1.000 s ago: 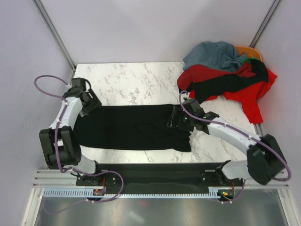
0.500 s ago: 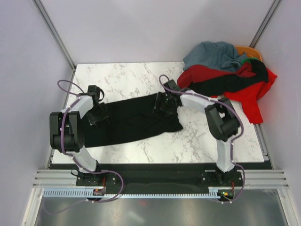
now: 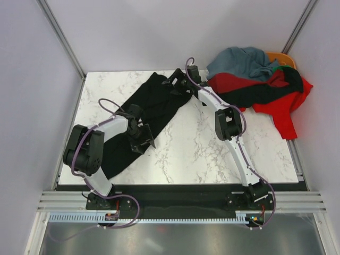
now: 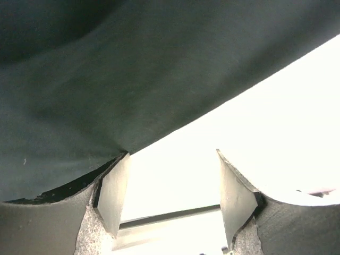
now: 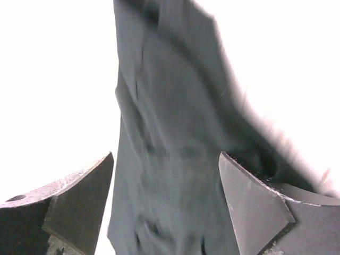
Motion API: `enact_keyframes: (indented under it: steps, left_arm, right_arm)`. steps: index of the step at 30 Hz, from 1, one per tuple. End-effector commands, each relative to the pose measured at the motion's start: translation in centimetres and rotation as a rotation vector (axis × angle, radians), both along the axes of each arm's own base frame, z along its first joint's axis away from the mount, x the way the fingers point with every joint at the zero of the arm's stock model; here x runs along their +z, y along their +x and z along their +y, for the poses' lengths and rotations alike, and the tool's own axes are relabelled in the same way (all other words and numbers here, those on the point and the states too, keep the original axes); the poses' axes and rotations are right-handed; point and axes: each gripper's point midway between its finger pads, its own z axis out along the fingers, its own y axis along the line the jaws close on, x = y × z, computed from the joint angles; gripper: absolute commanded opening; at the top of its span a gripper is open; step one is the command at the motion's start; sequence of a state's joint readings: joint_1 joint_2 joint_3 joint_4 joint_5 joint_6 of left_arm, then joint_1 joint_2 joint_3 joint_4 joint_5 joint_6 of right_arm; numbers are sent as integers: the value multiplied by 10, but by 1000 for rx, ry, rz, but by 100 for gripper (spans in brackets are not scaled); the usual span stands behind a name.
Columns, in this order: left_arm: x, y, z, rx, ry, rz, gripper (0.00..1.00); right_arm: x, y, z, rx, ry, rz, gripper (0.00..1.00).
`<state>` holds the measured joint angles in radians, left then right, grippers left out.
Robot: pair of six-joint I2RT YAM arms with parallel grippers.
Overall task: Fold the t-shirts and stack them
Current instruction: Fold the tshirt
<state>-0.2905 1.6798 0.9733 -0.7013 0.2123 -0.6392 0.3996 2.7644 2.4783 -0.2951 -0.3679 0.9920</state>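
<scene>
The plain black t-shirt [image 3: 154, 103] lies as a long diagonal strip from the table's far middle to the front left. My left gripper [image 3: 142, 137] is at its right edge near the middle; in the left wrist view [image 4: 171, 159] the jaws stand apart with only bright table between them, the black cloth [image 4: 106, 79] touching the left finger. My right gripper [image 3: 178, 85] is at the strip's far end; in the right wrist view [image 5: 166, 156] the jaws stand wide apart over blurred black cloth [image 5: 170, 133]. The other tees lie piled at the far right.
The pile at the far right corner holds a grey-blue tee [image 3: 241, 61], a red one [image 3: 281, 109], a black one [image 3: 255, 94], with orange [image 3: 281, 57] and green [image 3: 274, 68] showing. The marble table [image 3: 212, 149] is walled by grey panels.
The black tee has swung from lying across the front of the table to a diagonal. My right gripper moved to the far edge; my left gripper moved rightward and nearer.
</scene>
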Motion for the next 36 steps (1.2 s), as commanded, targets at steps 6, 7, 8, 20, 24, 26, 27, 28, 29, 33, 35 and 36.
enact_keyframes:
  steps: [6,7,8,20,24,26,27,28,29,33,35,36]
  left_arm:
    - [43,18,-119,-108,-237,-86,68]
    - [56,23,-116,-106,-222,-131,68]
    - [70,28,-114,-114,-211,-174,68]
    - [184,44,-6,-56,31,-471,74]
    - [189,34,39,4,44,-503,74]
    - [191,29,58,39,62,-522,74]
    - [182,23,64,35,87,-505,74]
    - [178,21,67,43,97,-501,74]
    - [175,18,71,50,107,-497,74]
    - [159,4,81,66,141,-487,73]
    - [155,-1,86,78,151,-486,73]
    - [157,-3,89,84,155,-503,73]
  right_arm:
    - [-10,57,-21,-97,173,-151,95]
    - [-5,56,-22,-67,139,-195,97]
    - [16,56,-21,-49,127,-240,98]
    - [171,-43,-29,-28,-81,-342,98]
    - [163,-146,-9,39,-220,-302,98]
    - [137,-199,-10,74,-264,-214,98]
    - [128,-233,8,108,-244,-168,98]
    - [130,-256,12,125,-228,-161,97]
    - [98,-293,20,170,-265,-103,95]
    - [61,-369,45,274,-252,-6,84]
    - [45,-395,60,310,-231,30,82]
    - [40,-401,63,316,-234,41,81]
